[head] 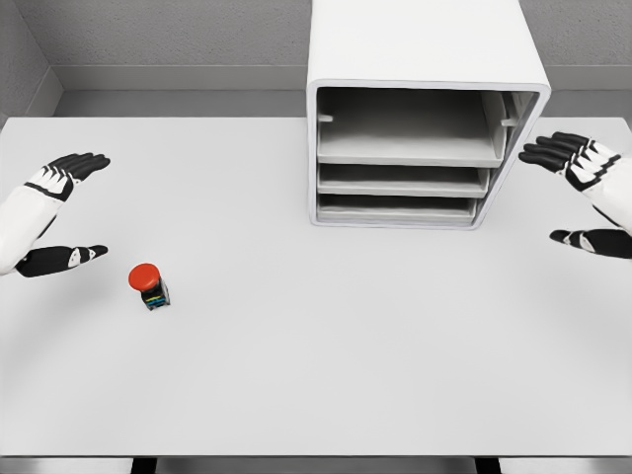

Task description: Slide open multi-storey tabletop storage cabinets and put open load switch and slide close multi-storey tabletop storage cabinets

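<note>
Sitting on the white table, I see one red-capped switch just beside my left hand, not touching it. That hand is spread and empty. My right hand, also spread and empty, hovers beside the one cabinet, well apart from the switch.

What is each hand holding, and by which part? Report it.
Nothing. The left hand and right hand are open, and the red switch sits untouched on the table.
</note>
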Robot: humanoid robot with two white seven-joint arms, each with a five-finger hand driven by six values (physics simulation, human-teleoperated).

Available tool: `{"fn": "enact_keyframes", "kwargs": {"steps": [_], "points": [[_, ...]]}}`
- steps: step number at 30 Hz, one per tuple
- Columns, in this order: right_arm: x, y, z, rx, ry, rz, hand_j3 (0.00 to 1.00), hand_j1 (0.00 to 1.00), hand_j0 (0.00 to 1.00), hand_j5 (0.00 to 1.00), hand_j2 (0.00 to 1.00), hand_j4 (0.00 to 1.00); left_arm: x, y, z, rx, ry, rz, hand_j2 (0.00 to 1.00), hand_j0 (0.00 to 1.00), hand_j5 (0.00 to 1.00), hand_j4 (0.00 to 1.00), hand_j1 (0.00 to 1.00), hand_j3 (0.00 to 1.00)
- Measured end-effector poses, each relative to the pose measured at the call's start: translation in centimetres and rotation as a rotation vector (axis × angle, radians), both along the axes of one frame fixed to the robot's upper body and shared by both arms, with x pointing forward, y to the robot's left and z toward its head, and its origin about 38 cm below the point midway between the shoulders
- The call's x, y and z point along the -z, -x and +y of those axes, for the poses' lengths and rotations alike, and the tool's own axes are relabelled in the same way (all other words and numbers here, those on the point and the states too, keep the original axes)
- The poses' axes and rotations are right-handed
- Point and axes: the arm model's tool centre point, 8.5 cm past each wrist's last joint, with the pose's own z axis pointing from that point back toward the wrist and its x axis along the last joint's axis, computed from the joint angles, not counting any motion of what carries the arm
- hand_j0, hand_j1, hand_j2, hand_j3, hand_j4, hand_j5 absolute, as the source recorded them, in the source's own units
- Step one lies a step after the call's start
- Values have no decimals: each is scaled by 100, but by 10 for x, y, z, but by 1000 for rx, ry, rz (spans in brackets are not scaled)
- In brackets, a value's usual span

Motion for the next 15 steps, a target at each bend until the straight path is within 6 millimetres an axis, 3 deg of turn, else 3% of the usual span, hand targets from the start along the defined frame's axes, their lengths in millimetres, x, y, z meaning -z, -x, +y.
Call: {"fn": "enact_keyframes", "kwargs": {"steps": [6, 12, 15], "points": [[11, 0, 11, -20, 20, 1, 100, 100, 100, 100, 100, 100, -1, 0, -1, 1, 0, -2, 100, 100, 100, 100, 100, 100], [35, 2, 31, -28, -8, -4, 100, 100, 100, 100, 100, 100, 0, 0, -1, 1, -1, -2, 100, 100, 100, 100, 100, 100], [32, -6, 47, -53, -41, -36, 100, 100, 100, 100, 100, 100, 0, 0, -1, 1, -2, 0, 100, 100, 100, 100, 100, 100]]}}
